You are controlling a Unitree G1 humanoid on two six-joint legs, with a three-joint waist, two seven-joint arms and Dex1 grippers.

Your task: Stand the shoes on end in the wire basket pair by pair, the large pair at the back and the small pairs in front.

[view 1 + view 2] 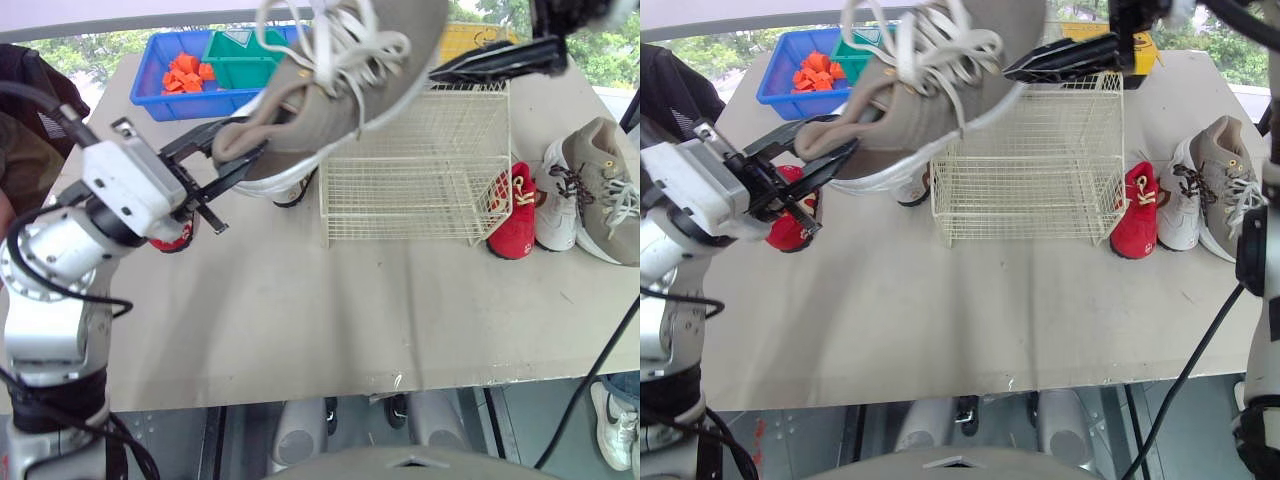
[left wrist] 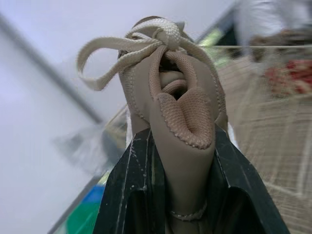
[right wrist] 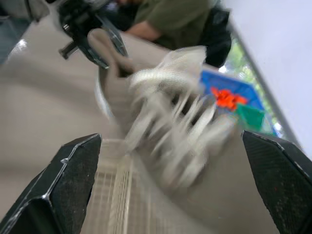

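Left eye view: large grey shoe (image 1: 340, 70) aloft over desk (image 1: 300, 320), near the left side of wire basket (image 1: 420, 170). Long axis slants, toe up toward the robot's right, heel low in left claw (image 1: 232, 152).
Left wrist view: claw clamped on the heel collar alone. Risk: shoe pivots or slips.
Right wrist view: right claw (image 3: 170, 141) spread wide, shoe ahead of it, untouched.

Blue bin (image 1: 165, 106) holding orange pieces (image 1: 183, 72) and a green tray (image 1: 240, 62)
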